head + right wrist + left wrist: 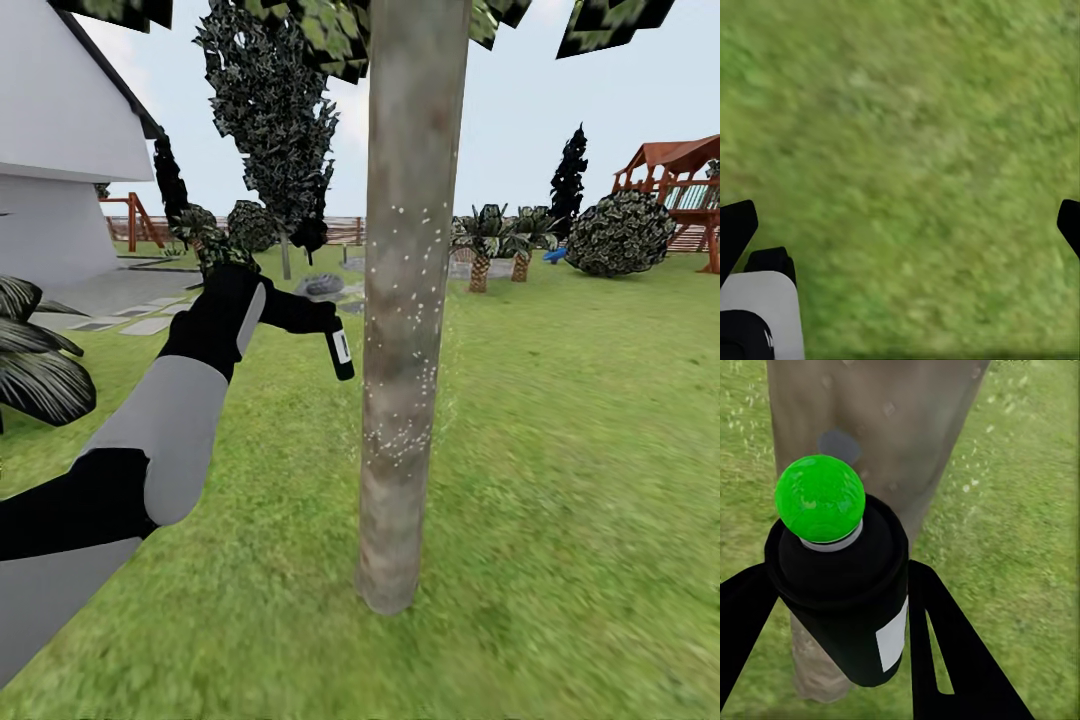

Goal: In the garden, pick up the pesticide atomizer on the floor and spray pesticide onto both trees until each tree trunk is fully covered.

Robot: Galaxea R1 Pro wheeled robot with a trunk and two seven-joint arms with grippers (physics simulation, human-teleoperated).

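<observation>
A white house (60, 150) stands far left; well right of it, a round bush (620, 233), then a wooden playset (680, 190).

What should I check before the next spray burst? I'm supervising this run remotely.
1. Pesticide atomizer held between the left gripper's fingers: ok.
2. Atomizer close beside the tree trunk: ok.
3. White spray specks on mid trunk: ok.
4. Full trunk coverage: not ok, base and upper part look bare.
5. Trunk's far side: cannot tell.
6. Right gripper open over grass: ok.
</observation>
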